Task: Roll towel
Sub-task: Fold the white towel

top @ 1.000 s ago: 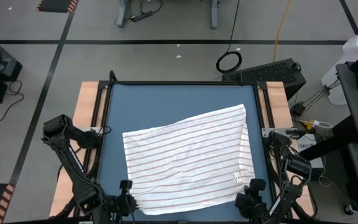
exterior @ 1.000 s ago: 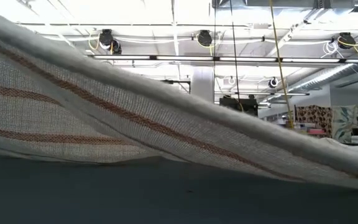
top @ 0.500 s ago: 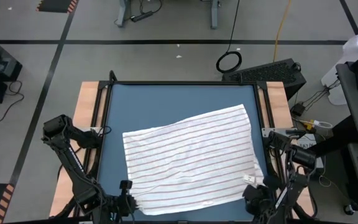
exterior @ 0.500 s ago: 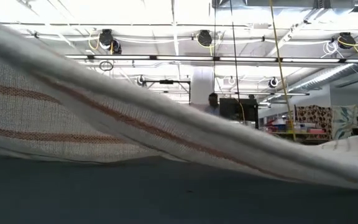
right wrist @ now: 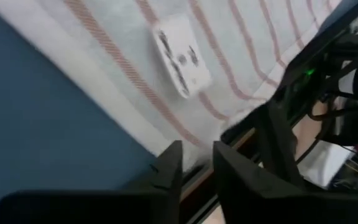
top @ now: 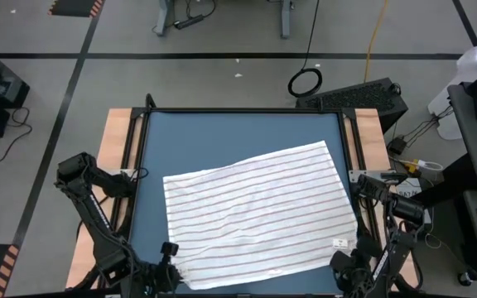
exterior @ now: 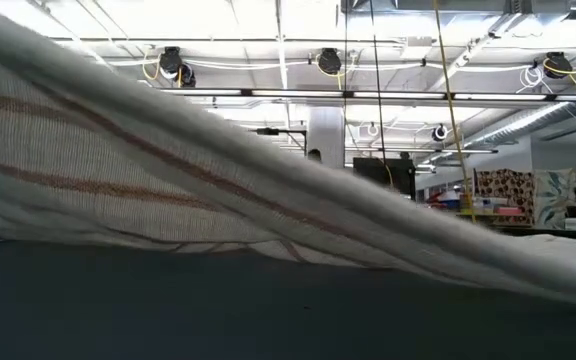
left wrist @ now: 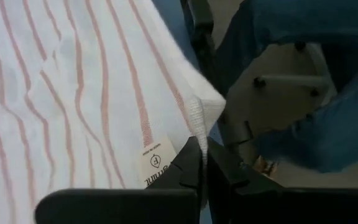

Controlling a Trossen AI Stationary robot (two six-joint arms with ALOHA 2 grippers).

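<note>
White striped cloth towel (top: 255,217) lay across blue bench (top: 222,136); left pincer (left wrist: 202,163) pinched its corner, right pincer (right wrist: 196,163) slightly parted, empty, lower right.

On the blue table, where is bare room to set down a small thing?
Bare: the far strip of the table beyond the towel, and a narrow strip along its left edge. Crowded: the near edge, where the left gripper and right gripper sit.
</note>
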